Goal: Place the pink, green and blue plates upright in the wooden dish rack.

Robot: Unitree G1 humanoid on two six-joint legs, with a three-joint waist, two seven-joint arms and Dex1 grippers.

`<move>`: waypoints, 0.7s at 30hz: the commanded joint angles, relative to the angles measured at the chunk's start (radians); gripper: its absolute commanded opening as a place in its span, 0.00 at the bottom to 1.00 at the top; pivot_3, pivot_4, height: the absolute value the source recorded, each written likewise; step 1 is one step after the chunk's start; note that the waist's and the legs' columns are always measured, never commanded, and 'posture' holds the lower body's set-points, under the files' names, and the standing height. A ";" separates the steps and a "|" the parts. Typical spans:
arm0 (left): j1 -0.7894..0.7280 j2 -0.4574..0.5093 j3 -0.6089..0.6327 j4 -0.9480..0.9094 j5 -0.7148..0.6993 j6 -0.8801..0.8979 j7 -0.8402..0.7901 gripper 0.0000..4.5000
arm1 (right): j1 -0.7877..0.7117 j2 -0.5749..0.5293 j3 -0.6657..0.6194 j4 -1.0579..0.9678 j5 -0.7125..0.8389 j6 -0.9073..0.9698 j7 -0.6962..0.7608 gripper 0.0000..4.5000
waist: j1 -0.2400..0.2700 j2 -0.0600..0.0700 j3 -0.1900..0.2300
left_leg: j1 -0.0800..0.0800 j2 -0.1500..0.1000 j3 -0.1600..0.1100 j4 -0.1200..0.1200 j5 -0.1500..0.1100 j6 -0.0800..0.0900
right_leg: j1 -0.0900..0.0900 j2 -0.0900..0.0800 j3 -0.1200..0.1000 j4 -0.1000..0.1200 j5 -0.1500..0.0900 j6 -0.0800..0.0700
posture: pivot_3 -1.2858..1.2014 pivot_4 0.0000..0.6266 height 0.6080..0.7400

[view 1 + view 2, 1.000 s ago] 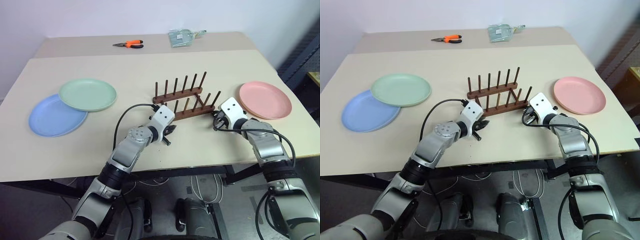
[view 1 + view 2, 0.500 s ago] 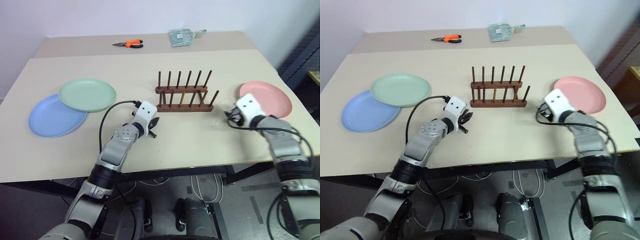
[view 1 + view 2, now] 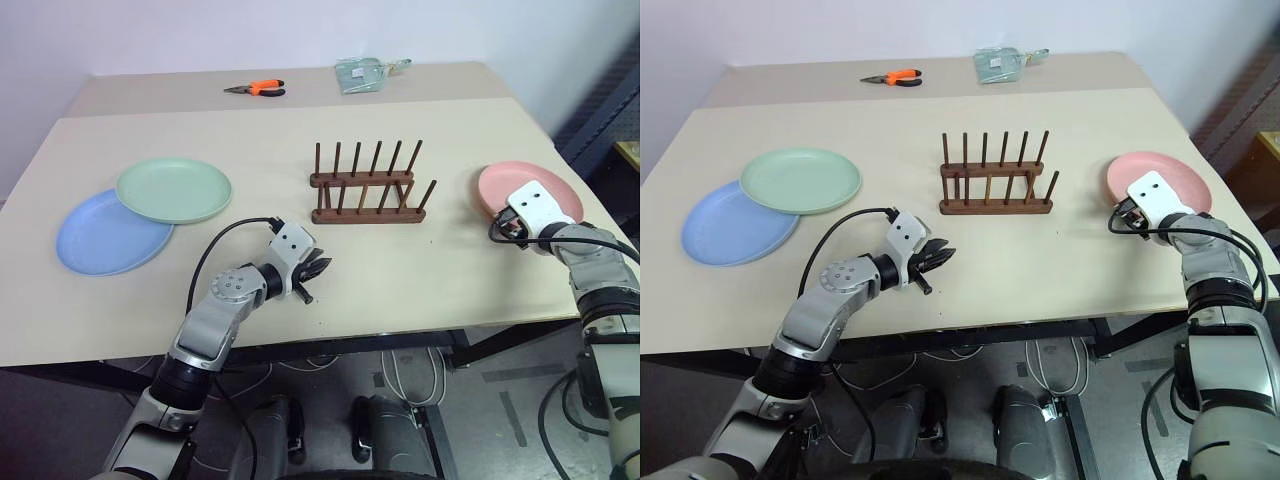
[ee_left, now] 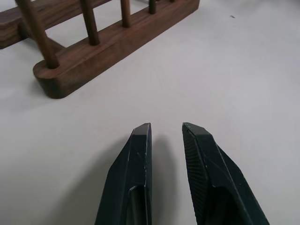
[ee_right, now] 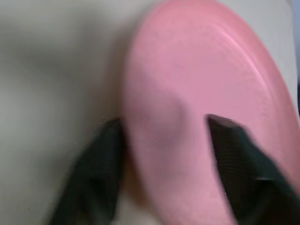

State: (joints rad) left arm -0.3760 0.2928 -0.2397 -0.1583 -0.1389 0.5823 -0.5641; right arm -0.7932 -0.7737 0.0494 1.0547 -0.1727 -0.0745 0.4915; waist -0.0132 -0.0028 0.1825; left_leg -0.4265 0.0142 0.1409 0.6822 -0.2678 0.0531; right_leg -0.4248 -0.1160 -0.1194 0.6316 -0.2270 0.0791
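**Entry: right arm swung out to the pink plate; rack squared up, all three plates still flat**

Item 1, right gripper (image 5: 161, 136). A second earlier I had it beside the right end of the small dark brown wooden dish rack (image 3: 366, 190); it then travelled to the right of the frame and arrived at the near edge of the round, shallow salmon-pink plastic plate (image 3: 530, 192). In the right wrist view its two black fingers (image 5: 96, 173) stood spread, one on each side of the plate's rim, with nothing pinched between them.

Item 2, left gripper (image 4: 166, 133). I had drawn it back from the rack toward the lower centre of the frame. Its fingers stood slightly parted with a narrow gap, empty, just above the beige table (image 3: 420, 270), with the rack's near rail ahead of it.

Item 3, the rack. It had lain skewed a second ago; it now sat square at centre frame, pegs upright, every slot empty.

Item 4, pale mint-green plate (image 3: 174, 189) and light blue plate (image 3: 105, 232). Both unmoved at the left of the frame, the green one overlapping the blue one's upper right edge.

Reading: with the rack straightened, I judged the pink plate to be the first pick, the grasp not yet closed.
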 commanded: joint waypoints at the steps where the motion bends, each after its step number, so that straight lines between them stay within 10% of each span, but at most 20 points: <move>1: -0.004 0.003 0.016 -0.053 -0.009 -0.002 0.003 0.22 | -0.038 -0.005 -0.005 0.051 -0.008 -0.051 -0.009 0.19 | 0.001 0.000 0.000 | 0.000 0.000 0.000 0.000 0.000 0.000 | 0.000 0.000 0.000 0.000 0.000 0.000 | 0.52 0.24 1.00; 3: 0.004 0.012 0.019 -0.061 -0.008 -0.001 0.004 0.22 | -0.044 -0.007 -0.015 0.045 0.002 -0.074 -0.001 0.01 | 0.000 0.000 0.000 | 0.000 0.000 0.000 0.000 0.000 0.000 | 0.000 0.000 0.000 0.000 0.000 0.000 | 0.52 0.24 1.00; 8: 0.027 0.048 0.051 -0.075 -0.005 0.003 0.013 0.22 | 0.001 -0.003 -0.123 -0.257 0.171 -0.077 0.118 0.01 | -0.006 0.003 0.002 | 0.000 0.000 0.000 0.000 0.000 0.000 | 0.000 0.000 0.000 0.000 0.000 0.000 | 0.52 0.24 1.00; 14: 0.037 0.085 0.082 -0.069 -0.012 -0.005 0.002 0.22 | 0.016 0.092 -0.371 -0.984 0.821 0.567 0.160 0.01 | 0.001 0.007 0.002 | 0.000 0.002 -0.001 -0.001 0.000 0.000 | -0.001 -0.001 0.002 0.001 0.000 0.000 | 0.52 0.24 1.00; 21: 0.014 0.086 0.096 -0.046 -0.029 -0.016 -0.013 0.22 | -0.039 0.159 -0.485 -1.116 1.286 0.950 -0.008 0.01 | 0.023 0.005 0.001 | -0.001 0.000 -0.003 0.000 -0.002 0.002 | 0.000 -0.005 -0.001 -0.001 0.001 -0.001 | 0.52 0.24 1.00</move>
State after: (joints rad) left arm -0.3441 0.3826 -0.1684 -0.1873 -0.1466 0.5831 -0.5681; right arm -0.8119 -0.6189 -0.4069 -0.0549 1.0648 0.8371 0.5297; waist 0.0098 0.0027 0.1836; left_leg -0.4279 0.0142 0.1377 0.6825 -0.2698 0.0549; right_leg -0.4251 -0.1207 -0.1199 0.6303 -0.2264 0.0780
